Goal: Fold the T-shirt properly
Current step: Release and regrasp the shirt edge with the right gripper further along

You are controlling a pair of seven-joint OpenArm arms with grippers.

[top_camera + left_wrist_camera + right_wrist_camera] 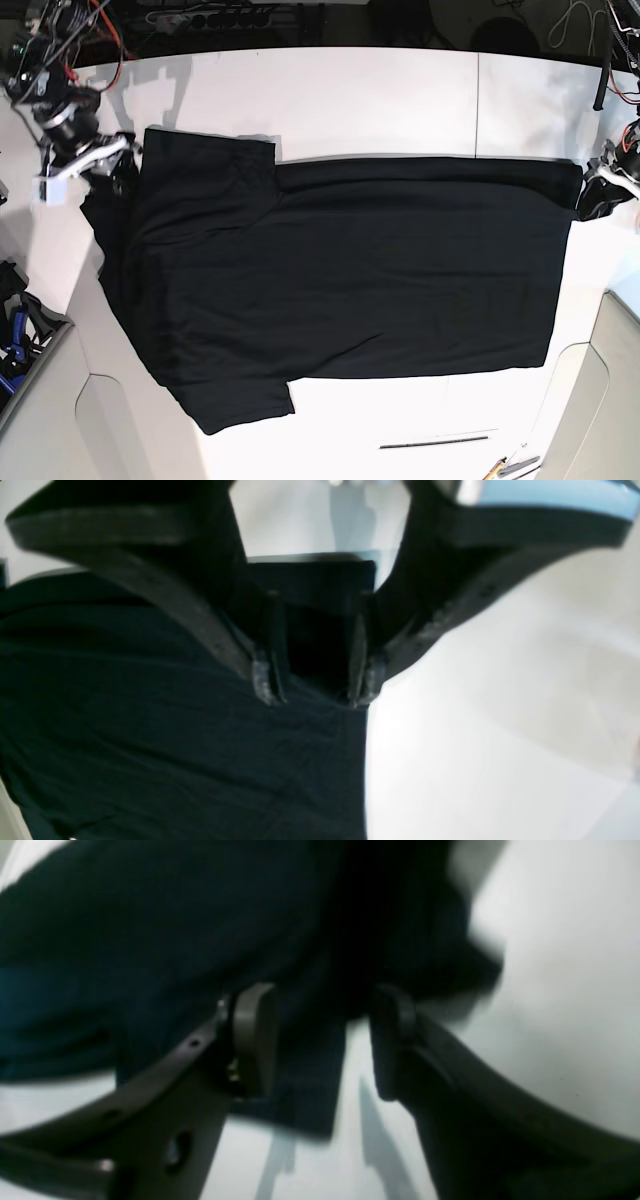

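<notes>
The black T-shirt (340,270) lies spread flat on the white table (350,90), plain side up, sleeves toward the left; no print shows. My right gripper (118,165) is at the shirt's upper left corner. In the right wrist view it (325,1040) is open, with dark cloth (125,915) between and beyond its fingers. My left gripper (590,195) is at the shirt's upper right corner. In the left wrist view it (317,685) is open and straddles the edge of the cloth (150,730).
A thin dark rod (440,441) and some pens (510,466) lie near the table's front edge. Cables and hardware (200,15) line the back edge. Blue-handled items (15,335) sit off the table at the left.
</notes>
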